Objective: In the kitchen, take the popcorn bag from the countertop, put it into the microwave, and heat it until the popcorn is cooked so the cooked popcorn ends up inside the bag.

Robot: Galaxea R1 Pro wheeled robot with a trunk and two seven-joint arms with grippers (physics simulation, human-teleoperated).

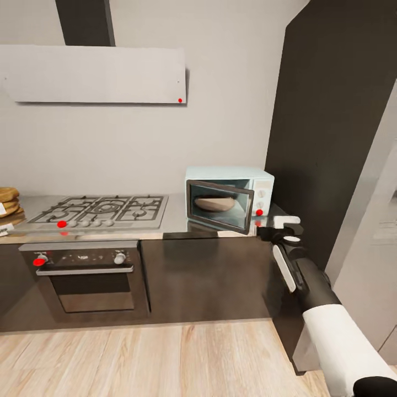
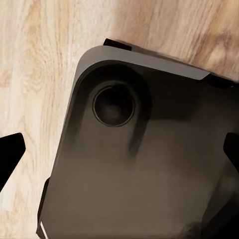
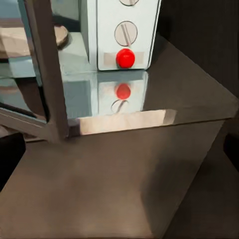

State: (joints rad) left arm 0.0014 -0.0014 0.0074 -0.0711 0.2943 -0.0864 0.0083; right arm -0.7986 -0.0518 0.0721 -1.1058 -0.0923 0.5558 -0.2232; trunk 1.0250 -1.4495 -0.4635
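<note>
Standing ajar on the countertop (image 1: 176, 220), the microwave (image 1: 229, 198) shows a brownish rounded shape on its floor behind the half-swung glass door (image 1: 220, 207); whether that is the popcorn bag cannot be told from here. The door's free edge angles out toward the robot, hinged on the left side, with the knob panel (image 1: 262, 196) and red indicator dot (image 1: 259, 212) at its 3 o'clock. The right gripper (image 1: 286, 230) hovers just beside the oven's front right corner, at about 4 o'clock from the door, so the door lies toward 10 o'clock from the fingers and this is the nearer arm. Its fingers appear spread apart, holding nothing. The left gripper (image 2: 119, 159) points down over the robot's dark base and the wood floor (image 1: 138, 358), fingertips wide and empty. A gas hob (image 1: 99, 210) and built-in oven (image 1: 88, 275) sit well apart at 9 o'clock.
</note>
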